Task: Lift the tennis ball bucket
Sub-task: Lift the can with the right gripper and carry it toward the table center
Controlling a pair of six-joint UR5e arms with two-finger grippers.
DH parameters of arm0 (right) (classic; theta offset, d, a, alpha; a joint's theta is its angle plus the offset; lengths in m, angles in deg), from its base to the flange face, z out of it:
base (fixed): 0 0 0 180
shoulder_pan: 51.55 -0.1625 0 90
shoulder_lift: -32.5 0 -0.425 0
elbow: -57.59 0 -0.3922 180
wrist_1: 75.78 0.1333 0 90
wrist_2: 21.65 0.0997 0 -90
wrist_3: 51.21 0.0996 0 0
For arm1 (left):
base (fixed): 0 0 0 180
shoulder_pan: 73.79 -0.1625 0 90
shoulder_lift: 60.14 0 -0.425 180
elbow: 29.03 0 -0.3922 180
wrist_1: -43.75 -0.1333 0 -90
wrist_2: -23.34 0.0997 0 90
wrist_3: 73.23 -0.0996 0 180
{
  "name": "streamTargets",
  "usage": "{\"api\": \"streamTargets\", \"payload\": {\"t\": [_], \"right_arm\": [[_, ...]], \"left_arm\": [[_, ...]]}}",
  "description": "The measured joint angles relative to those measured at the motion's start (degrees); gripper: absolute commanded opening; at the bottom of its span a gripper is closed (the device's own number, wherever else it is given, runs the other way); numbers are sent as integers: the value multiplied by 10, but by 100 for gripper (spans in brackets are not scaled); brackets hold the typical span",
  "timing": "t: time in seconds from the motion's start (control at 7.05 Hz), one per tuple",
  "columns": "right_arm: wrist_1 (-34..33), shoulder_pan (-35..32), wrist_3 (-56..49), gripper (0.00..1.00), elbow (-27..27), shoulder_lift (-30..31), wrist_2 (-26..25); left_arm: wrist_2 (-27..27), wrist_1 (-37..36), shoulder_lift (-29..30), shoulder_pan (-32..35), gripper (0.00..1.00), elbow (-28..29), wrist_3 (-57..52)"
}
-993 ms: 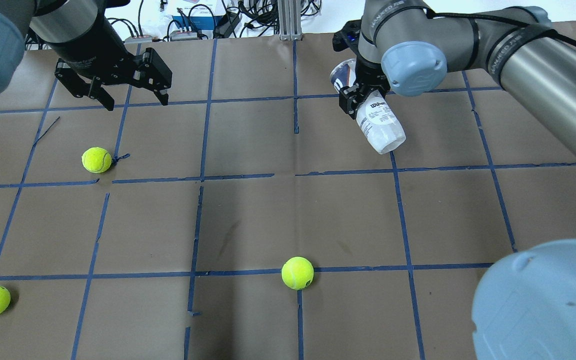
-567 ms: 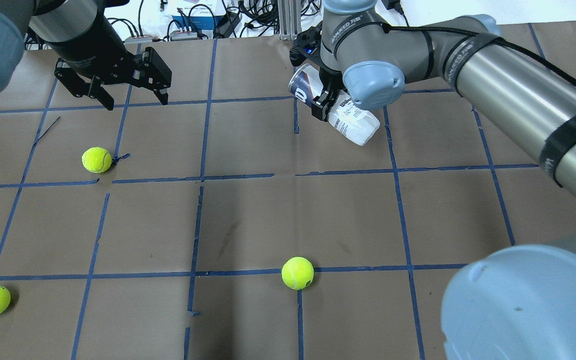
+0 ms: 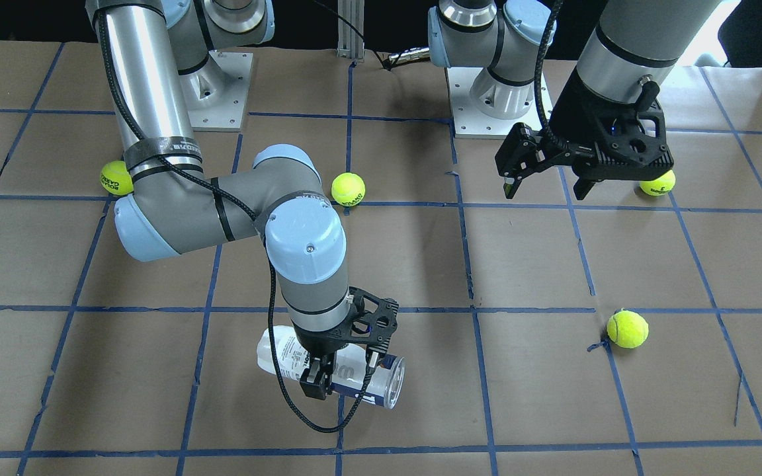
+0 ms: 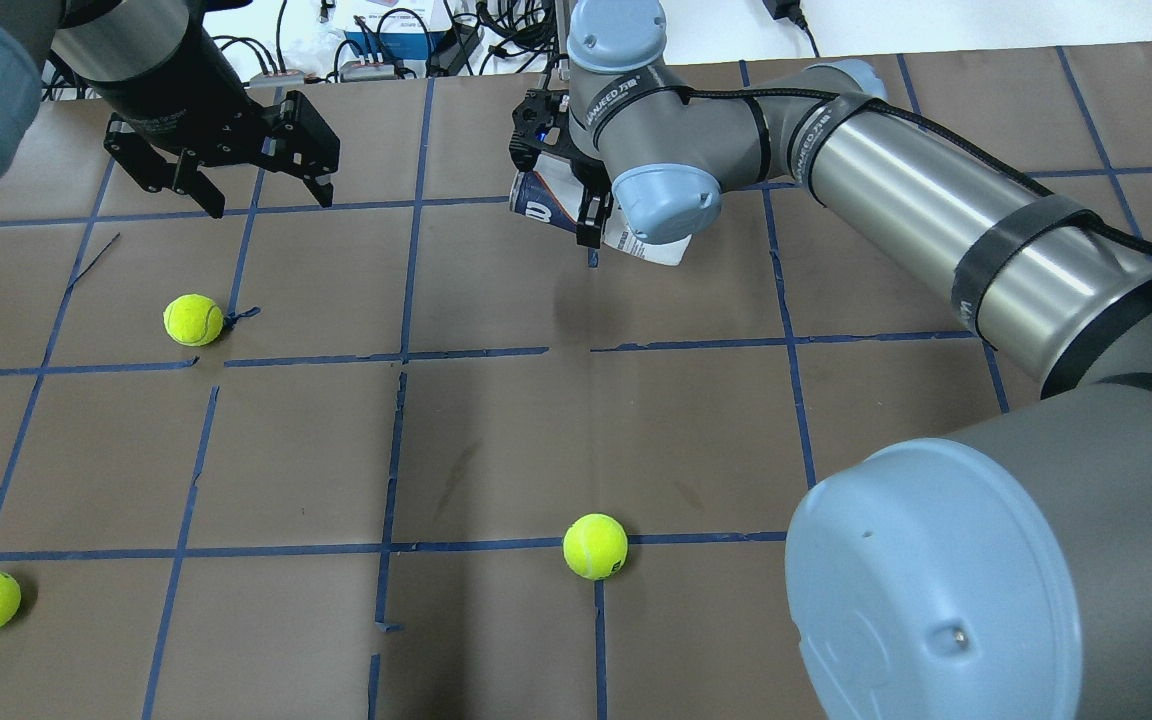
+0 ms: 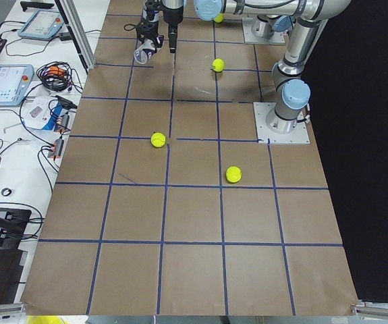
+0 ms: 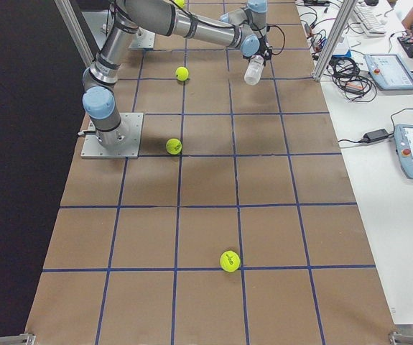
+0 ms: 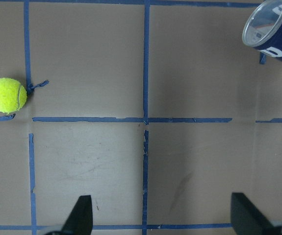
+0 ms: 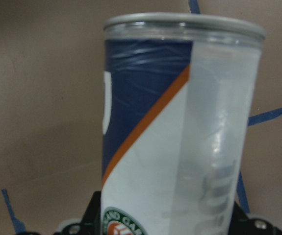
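Tennis ball bucket (image 3: 389,387) is pinched about its middle by right gripper (image 3: 341,378), carried tilted above the table (image 3: 553,396); lift judged essentially done. Left gripper (image 3: 545,188) is kept spread, empty, well apart; only setting the bucket down seems left.

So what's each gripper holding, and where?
Right gripper holds the tennis ball bucket around its mid-body, jaws across the label. Left gripper is open, holding nothing.

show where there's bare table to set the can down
Bare: the squares between the can, the far ball and the middle ball. Crowded: the row along the bases, with the middle ball and two near balls.
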Motion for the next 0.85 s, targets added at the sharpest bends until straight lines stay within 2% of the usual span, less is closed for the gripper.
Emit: {"api": "streamTargets", "payload": {"t": [0.43,0.85], "right_arm": [[-24,-2,-74,78,3,-25,-13],[-33,-3,-96,78,0,-41,-13]], "left_arm": [[-1,2,-3,-1,100,1,4],[1,6,-4,-2,100,1,7]]}}
